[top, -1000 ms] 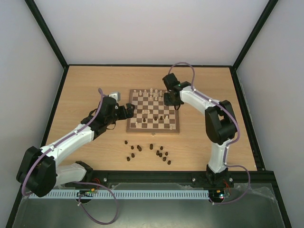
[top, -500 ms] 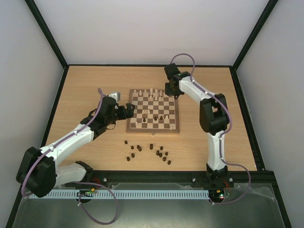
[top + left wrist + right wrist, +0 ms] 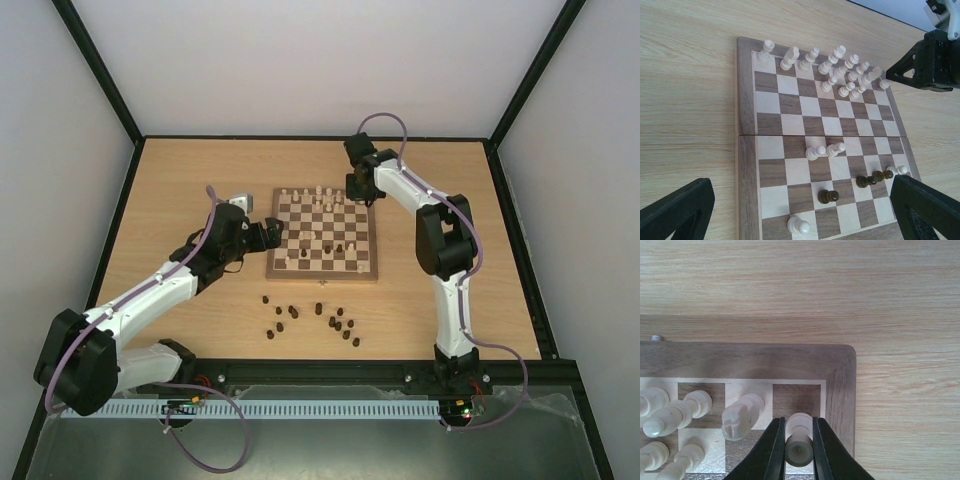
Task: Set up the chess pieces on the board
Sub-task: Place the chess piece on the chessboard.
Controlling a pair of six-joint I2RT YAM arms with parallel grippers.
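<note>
The right end effector point(image 3: 798, 422) is clamped on a pale chess piece point(image 3: 799, 447) at the far right corner square of the board point(image 3: 740, 360) — just beside the other pale pieces point(image 3: 742, 415); the left end effector point(image 3: 801, 182) hangs wide open at the board's left edge — dark pieces point(image 3: 318, 308) lie loose on the counter point(image 3: 190, 190)

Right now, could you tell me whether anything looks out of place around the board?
Yes: about a dozen dark chess pieces sit scattered on the tabletop in front of the board, and two cream pieces stand stray mid-board.
</note>
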